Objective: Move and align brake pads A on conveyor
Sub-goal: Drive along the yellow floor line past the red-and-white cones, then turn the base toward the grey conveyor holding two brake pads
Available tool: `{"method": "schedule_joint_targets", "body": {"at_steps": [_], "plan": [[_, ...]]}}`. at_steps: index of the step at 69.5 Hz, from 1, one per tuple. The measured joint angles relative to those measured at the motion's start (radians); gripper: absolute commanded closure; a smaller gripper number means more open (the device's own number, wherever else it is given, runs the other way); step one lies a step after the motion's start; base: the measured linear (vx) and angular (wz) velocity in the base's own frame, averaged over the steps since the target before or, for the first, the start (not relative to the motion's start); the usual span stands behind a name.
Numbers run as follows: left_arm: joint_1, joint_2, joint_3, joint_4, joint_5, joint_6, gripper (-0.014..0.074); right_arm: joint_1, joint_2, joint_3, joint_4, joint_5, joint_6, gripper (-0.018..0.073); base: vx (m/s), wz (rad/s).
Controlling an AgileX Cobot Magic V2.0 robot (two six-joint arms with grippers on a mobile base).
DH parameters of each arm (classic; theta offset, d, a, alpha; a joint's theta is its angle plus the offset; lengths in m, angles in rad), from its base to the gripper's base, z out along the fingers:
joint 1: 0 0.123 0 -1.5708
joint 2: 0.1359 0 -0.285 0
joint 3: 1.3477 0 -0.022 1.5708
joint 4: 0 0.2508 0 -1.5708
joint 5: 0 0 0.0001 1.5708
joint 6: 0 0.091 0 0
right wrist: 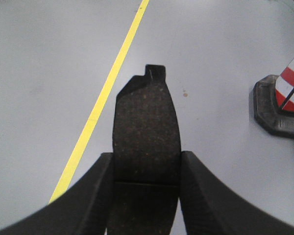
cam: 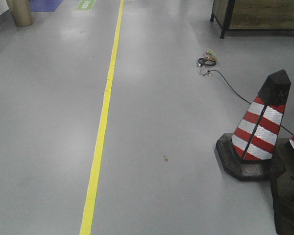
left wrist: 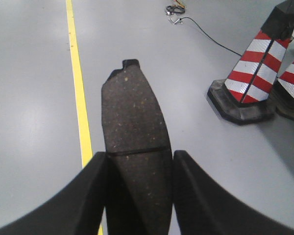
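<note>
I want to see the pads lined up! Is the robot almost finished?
Not yet. Picking up looks done: the left gripper holds one flat dark-grey speckled brake pad, and the right gripper holds another brake pad. Below is only grey floor with a yellow line; no conveyor in view, so placing and aligning remain.

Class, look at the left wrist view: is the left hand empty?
No. The left hand grips a dark brake pad between its two fingers.

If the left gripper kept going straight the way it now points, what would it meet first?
Probably just bare grey floor. The left gripper, jaws shut on a brake pad, points down the floor beside the yellow line. The striped cone stands well off to one side. Depth is unclear.
</note>
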Motion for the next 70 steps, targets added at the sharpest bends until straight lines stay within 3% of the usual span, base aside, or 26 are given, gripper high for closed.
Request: {"method": "schedule_joint_targets", "body": {"at_steps": [35,70], "plan": [[0.0,0.0,0.0,0.0,0.0,0.0,0.0387,0.0,0.0,0.0,0.0,0.001,0.0,0.046,0.52,-0.15],[0.0,0.0,0.0,0.001,0.0,0.0,0.0387,0.0,0.0,0.0,0.0,0.0,0.0,0.046,0.46,-0.51]]}}
